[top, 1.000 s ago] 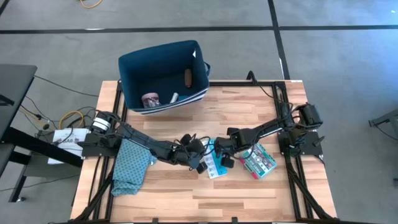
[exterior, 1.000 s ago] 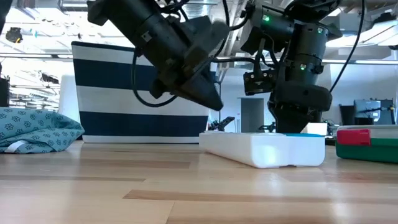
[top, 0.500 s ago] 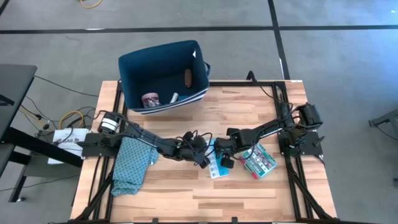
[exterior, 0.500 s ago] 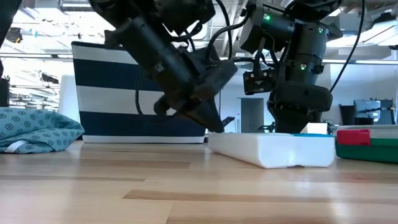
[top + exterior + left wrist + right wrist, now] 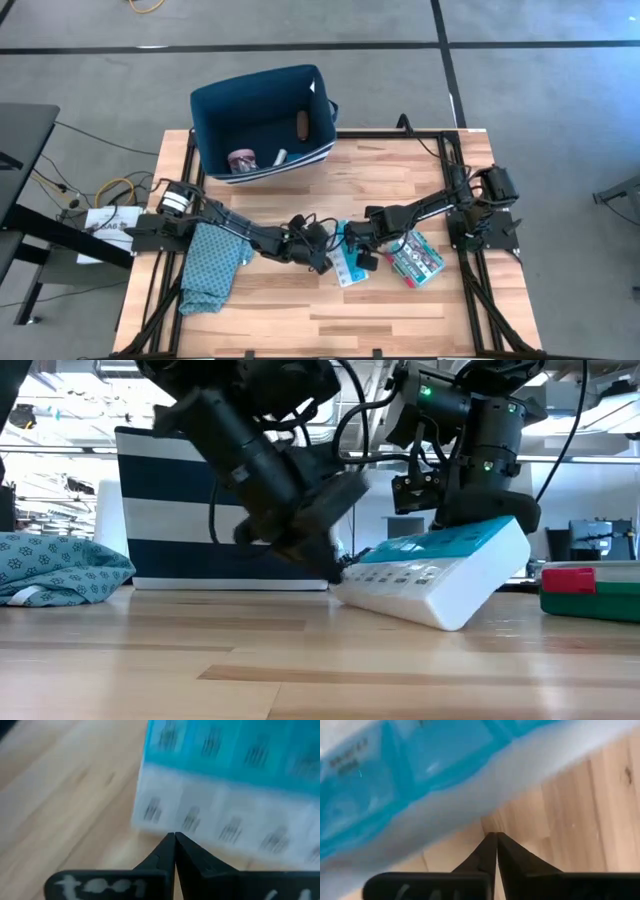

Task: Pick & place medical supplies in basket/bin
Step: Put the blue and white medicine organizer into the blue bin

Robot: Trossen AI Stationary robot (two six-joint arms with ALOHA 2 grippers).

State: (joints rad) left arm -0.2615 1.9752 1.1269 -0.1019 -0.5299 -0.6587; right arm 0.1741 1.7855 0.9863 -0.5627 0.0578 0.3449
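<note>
Pill organiser (image 5: 440, 575), light blue top over white base, sits at centre of the counter, slightly right in the high view (image 5: 346, 263). Low view: it is tilted, right end lifted, left lower edge on the wood. Left end effector (image 5: 325, 262) sits at its left edge, right end effector (image 5: 356, 250) at its right side; both wrist views show the two dark fingers pressed together, tips against or just under the organiser's white edge. Exact contact cannot be told.

Flat teal-red-white box (image 5: 415, 257) lies just right of the organiser, flat on the wood; in the low view only its end shows at the right frame edge (image 5: 590, 592).

Navy bin (image 5: 262, 120) stands at the counter's upper left edge, overhanging the back. Inside: pink roll (image 5: 241, 159), white stick (image 5: 281, 156), brown block (image 5: 303, 124). Low view shows its striped wall (image 5: 170, 510) behind the left arm.

Teal patterned cloth (image 5: 209, 266) lies bunched at lower left of the counter.

Counter (image 5: 400, 320): light wood planks in a black frame. Grey floor around it, cables at left. Room beyond in the low view is bright, with fittings too washed out to name. Organiser's lettering is blurred in both wrist views.
</note>
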